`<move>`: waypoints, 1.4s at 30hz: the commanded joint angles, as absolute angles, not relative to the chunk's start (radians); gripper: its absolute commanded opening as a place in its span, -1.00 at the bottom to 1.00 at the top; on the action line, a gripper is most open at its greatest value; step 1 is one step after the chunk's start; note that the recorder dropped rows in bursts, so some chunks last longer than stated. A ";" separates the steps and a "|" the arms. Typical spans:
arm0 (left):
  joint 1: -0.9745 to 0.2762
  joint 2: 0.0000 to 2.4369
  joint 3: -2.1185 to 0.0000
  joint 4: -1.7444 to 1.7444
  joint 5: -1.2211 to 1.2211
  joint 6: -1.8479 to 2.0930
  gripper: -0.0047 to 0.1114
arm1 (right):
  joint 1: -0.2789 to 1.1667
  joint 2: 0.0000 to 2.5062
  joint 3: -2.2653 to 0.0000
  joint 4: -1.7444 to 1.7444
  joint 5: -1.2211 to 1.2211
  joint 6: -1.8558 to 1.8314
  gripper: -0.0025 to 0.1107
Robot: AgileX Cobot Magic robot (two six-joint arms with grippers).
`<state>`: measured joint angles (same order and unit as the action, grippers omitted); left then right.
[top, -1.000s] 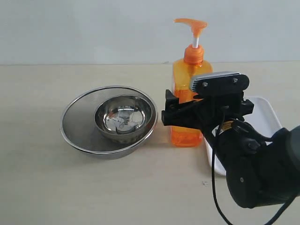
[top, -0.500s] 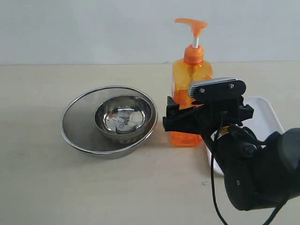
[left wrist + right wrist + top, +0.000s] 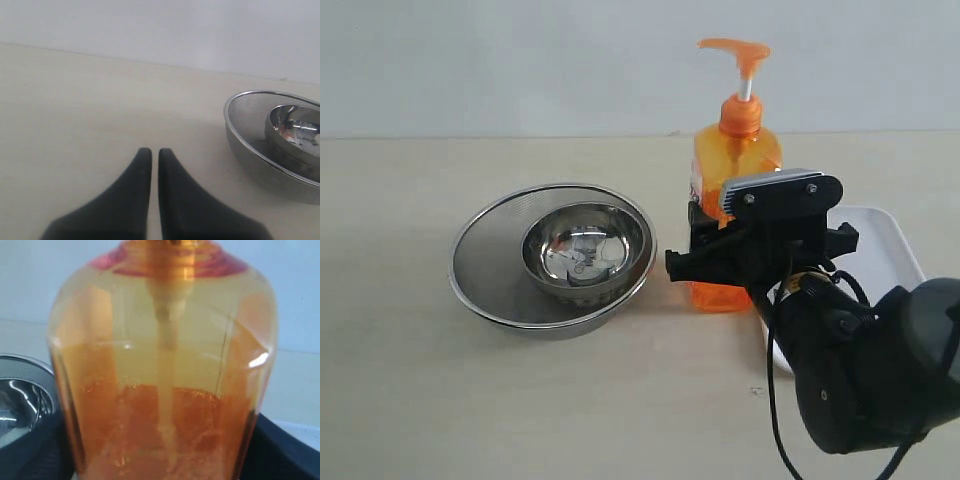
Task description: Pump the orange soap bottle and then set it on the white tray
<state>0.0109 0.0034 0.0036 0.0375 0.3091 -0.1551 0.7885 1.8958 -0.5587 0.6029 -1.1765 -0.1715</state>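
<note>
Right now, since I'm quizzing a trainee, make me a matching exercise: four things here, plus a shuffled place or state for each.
1. tall translucent orange soap bottle
2. flat white rectangular tray
3. small shiny steel bowl
4. left gripper

A. shut, over tabletop
B. inside the wide steel mesh bowl
C. gripped by the right gripper
D. partly hidden by the right arm

Pairs: 1-C, 2-D, 3-B, 4-A.

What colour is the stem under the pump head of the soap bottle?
The stem of the orange soap bottle is white; the exterior view shows it best.
</note>
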 commanded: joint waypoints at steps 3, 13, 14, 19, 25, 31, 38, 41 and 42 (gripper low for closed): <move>0.014 0.000 0.000 0.042 0.304 -0.157 -0.84 | 0.787 1.897 -0.561 0.620 -1.123 -0.162 -0.67; 0.014 0.000 0.000 0.042 0.304 -0.157 -0.84 | 0.787 1.897 -0.561 0.619 -1.088 -0.153 -0.67; 0.014 0.000 0.000 0.042 0.304 -0.157 -0.84 | 0.787 1.897 -0.561 0.617 -1.094 -0.153 -0.67; 0.014 0.000 0.000 0.042 0.304 -0.157 -0.84 | 0.787 1.897 -0.561 0.573 -1.103 -0.112 -0.67; 0.014 0.000 0.000 0.042 0.304 -0.157 -0.84 | 0.787 1.897 -0.561 0.569 -1.109 -0.110 -0.67; 0.014 0.000 0.000 0.042 0.304 -0.157 -0.84 | 0.787 1.897 -0.561 0.569 -1.105 -0.107 -0.67; 0.014 0.000 0.000 -0.199 0.117 -0.271 -0.84 | 0.787 1.897 -0.561 0.569 -1.107 -0.106 -0.67; 0.014 0.000 0.000 -0.430 0.072 -0.401 -0.84 | 0.787 1.897 -0.561 0.566 -1.107 -0.103 -0.67; 0.014 0.000 0.000 -0.481 0.072 -0.409 -0.84 | 0.787 1.897 -0.561 0.566 -1.107 -0.103 -0.67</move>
<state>0.0109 0.0034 0.0036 -0.3259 0.1106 -0.3369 0.7885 1.8958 -0.5610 0.5809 -1.1550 -0.1341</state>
